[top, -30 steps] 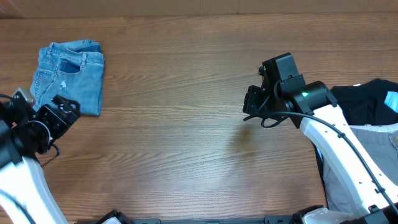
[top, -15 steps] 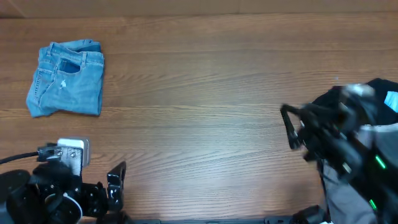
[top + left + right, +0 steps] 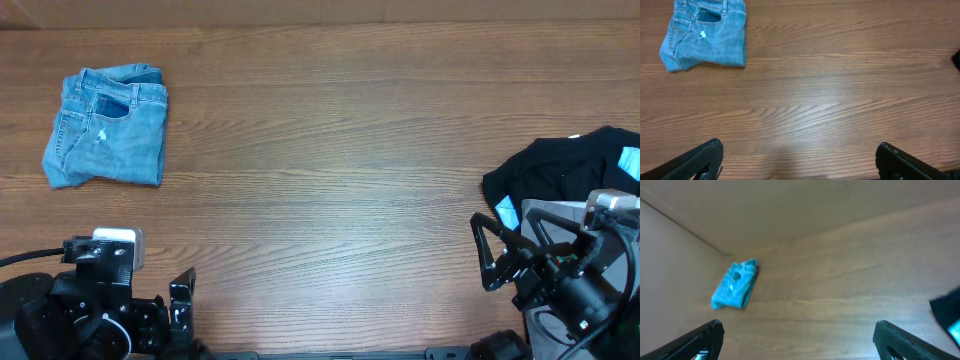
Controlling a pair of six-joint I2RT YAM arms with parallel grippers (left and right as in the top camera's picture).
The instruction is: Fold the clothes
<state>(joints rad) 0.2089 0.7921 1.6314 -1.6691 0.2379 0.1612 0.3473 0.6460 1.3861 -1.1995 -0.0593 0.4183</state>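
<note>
The clothes are one pair of light-blue jeans (image 3: pixel 108 128), folded into a compact bundle at the table's far left with a back pocket facing up. The left wrist view has the jeans (image 3: pixel 705 32) at its top left, and the right wrist view has them (image 3: pixel 735 285) small and distant. My left gripper (image 3: pixel 178 305) sits at the near left edge, well short of the jeans, open and empty (image 3: pixel 800 162). My right gripper (image 3: pixel 505 250) is at the near right, also open with nothing between its fingers (image 3: pixel 797 340).
A black garment (image 3: pixel 560 175) with a light-blue tag lies crumpled at the right edge, just behind my right arm; its corner shows in the right wrist view (image 3: pixel 947 307). Bare wooden tabletop (image 3: pixel 330 180) stretches between the jeans and that pile.
Both arms have drawn back to the table's near edge. The left left the jeans' side; the right went from the middle right, and its jaws opened. The jeans have not moved.
</note>
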